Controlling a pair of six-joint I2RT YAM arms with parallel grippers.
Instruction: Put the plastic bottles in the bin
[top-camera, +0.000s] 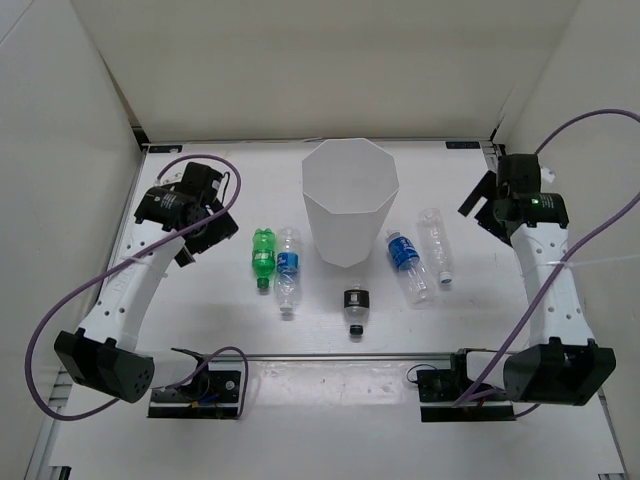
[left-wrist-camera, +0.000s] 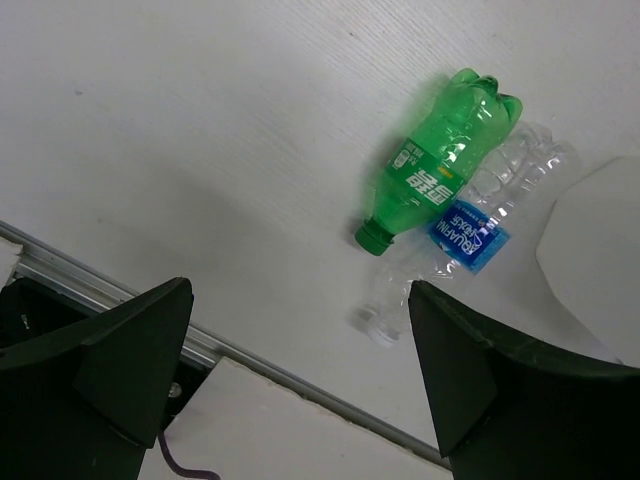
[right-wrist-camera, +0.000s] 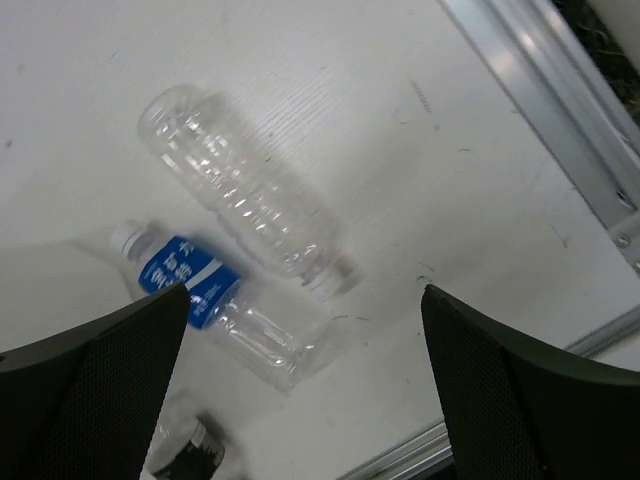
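Observation:
The white faceted bin (top-camera: 346, 232) stands upright at the table's middle back. Left of it lie the green bottle (top-camera: 263, 251) and a clear blue-label bottle (top-camera: 289, 268), side by side. The short black-label bottle (top-camera: 355, 302) lies in front of the bin. To the right lie another blue-label bottle (top-camera: 406, 262) and the plain clear bottle (top-camera: 436, 246). My left gripper (top-camera: 207, 240) is open and empty, left of the green bottle (left-wrist-camera: 440, 165). My right gripper (top-camera: 480, 211) is open and empty, right of the plain clear bottle (right-wrist-camera: 240, 185).
A metal rail (top-camera: 330, 355) runs across the table in front of the bottles. White enclosure walls stand at the left, back and right. Purple cables loop beside both arms. The bin's edge (left-wrist-camera: 595, 260) shows at the right of the left wrist view.

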